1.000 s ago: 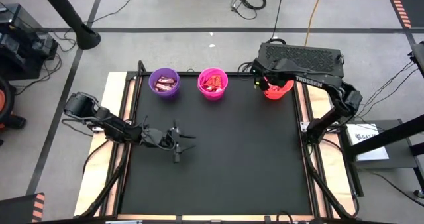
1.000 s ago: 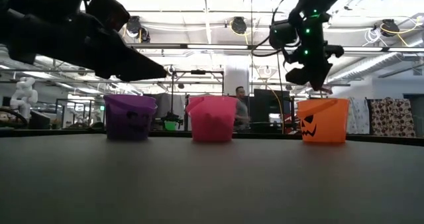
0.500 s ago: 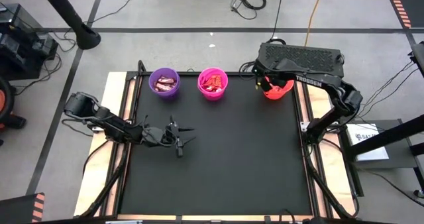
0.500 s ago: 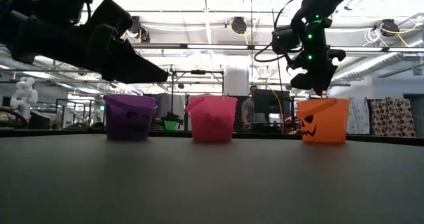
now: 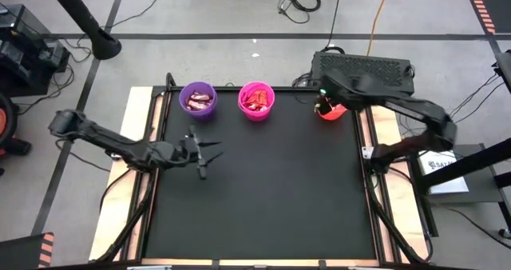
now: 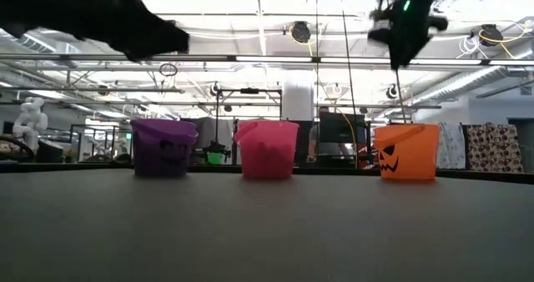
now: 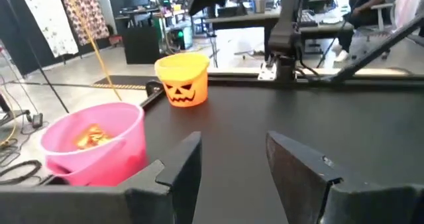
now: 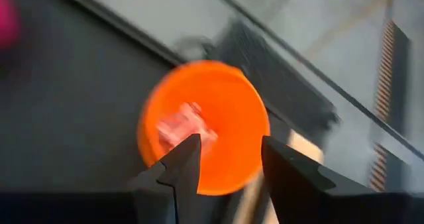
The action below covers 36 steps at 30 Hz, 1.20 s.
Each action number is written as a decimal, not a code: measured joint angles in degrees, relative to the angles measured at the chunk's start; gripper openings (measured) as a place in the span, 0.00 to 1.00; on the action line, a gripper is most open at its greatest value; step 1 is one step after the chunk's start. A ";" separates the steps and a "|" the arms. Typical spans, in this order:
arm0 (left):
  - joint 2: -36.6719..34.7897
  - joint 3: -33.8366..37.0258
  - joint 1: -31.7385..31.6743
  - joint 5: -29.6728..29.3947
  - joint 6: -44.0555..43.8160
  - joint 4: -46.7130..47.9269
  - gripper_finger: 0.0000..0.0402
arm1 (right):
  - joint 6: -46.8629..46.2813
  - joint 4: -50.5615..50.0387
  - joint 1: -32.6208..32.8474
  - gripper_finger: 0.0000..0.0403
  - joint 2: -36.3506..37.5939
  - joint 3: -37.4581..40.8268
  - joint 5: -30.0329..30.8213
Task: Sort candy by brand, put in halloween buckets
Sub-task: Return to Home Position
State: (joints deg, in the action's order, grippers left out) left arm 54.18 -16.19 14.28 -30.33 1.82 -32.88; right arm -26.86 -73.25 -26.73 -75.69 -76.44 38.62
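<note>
Three halloween buckets stand in a row along the mat's far edge: purple (image 5: 198, 99), pink (image 5: 256, 99) and orange (image 5: 338, 110). Candy lies in each: dark maroon pieces (image 5: 199, 101) in the purple one, red-orange ones (image 5: 255, 101) in the pink one, a pale pink piece (image 8: 182, 128) in the orange one. My right gripper (image 8: 230, 163) hangs open high above the orange bucket (image 8: 225, 111), pointing down at a slant, nothing between its fingers. My left gripper (image 5: 201, 153) floats open and level over the mat's left part, holding nothing.
The black mat (image 5: 263, 190) fills the table between both arms. A dark box (image 5: 363, 66) sits behind the orange bucket. Wooden table edges (image 5: 136, 126) frame the mat. In the low view, both grippers (image 6: 158, 33) (image 6: 404, 33) are well above the bucket rims.
My right gripper has risen from just above the orange bucket's rim to well above it. My left gripper has lifted and drawn back toward the table's left and far edges.
</note>
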 joint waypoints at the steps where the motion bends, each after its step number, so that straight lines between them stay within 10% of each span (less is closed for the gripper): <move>1: -2.91 0.00 0.00 -0.02 -0.30 2.79 0.44 | -0.85 0.84 2.05 0.37 2.31 0.01 -0.01; 19: -38.37 0.13 0.09 1.63 -10.18 39.49 0.44 | 9.36 62.88 36.32 0.37 35.09 44.97 -6.68; 28: -43.88 9.37 0.09 1.83 -9.93 34.80 0.44 | 16.52 93.30 39.77 0.31 39.27 64.59 -16.88; 36: -44.20 15.42 0.00 5.85 -8.97 25.56 0.44 | 18.71 111.21 38.02 0.02 39.92 74.99 -28.86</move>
State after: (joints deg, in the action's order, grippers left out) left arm 9.98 -0.76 14.28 -24.47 -7.16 -7.32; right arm -8.15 37.97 11.29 -35.76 -1.45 9.77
